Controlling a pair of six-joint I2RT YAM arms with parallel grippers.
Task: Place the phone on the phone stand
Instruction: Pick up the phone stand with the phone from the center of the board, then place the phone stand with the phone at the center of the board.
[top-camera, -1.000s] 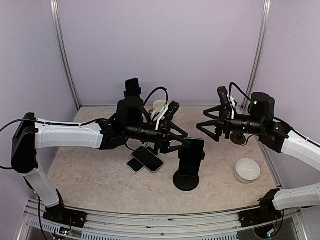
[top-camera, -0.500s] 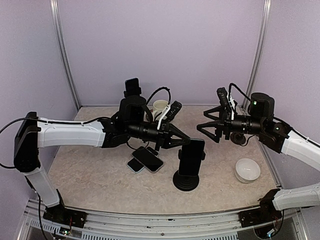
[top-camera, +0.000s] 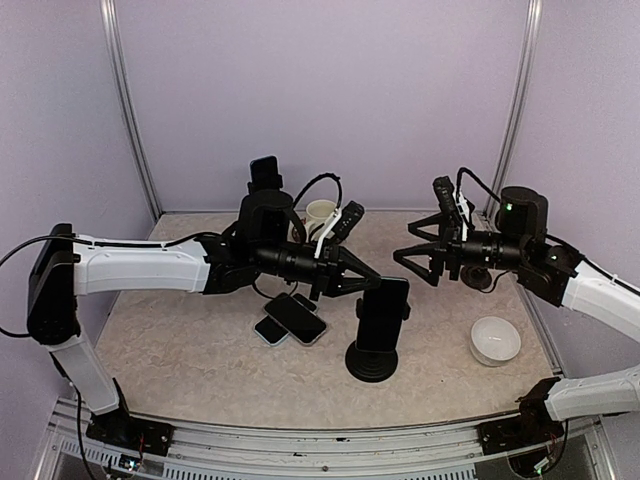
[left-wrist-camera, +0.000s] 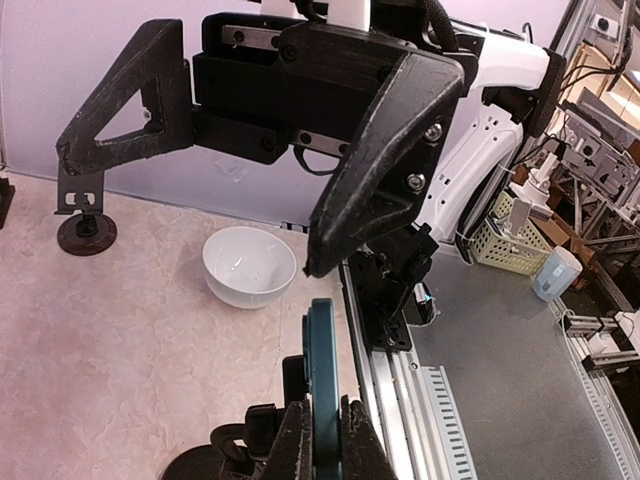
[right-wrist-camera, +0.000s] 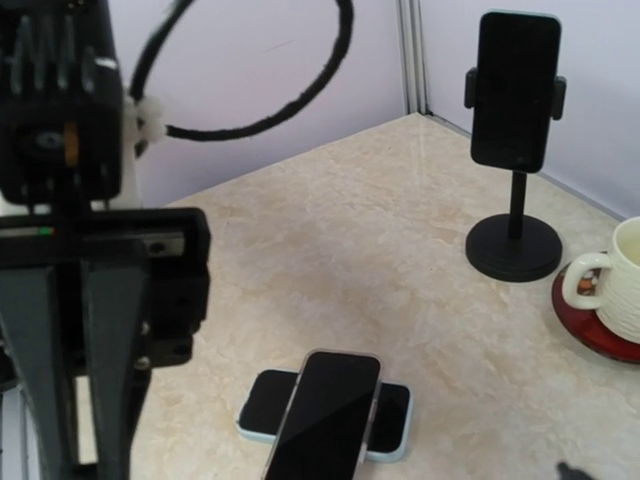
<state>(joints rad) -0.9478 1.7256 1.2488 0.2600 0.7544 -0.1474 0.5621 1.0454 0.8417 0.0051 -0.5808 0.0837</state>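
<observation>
Centrally, phone (top-camera: 383, 308) stands upright, clamped in phone stand (top-camera: 372, 362); rigid, glass-faced, probably slippery, best gripped across its long edges; left gripper (top-camera: 358, 286) closed on the phone's edge, holding it; right gripper (top-camera: 412, 256) agape, holding nothing.

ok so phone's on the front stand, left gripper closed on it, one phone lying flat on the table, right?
Not one: two phones lie flat on the table, the upper phone crossed over the lower phone, per the right wrist view. The rest holds: a third phone sits on the front stand, left gripper closed on it.
</observation>
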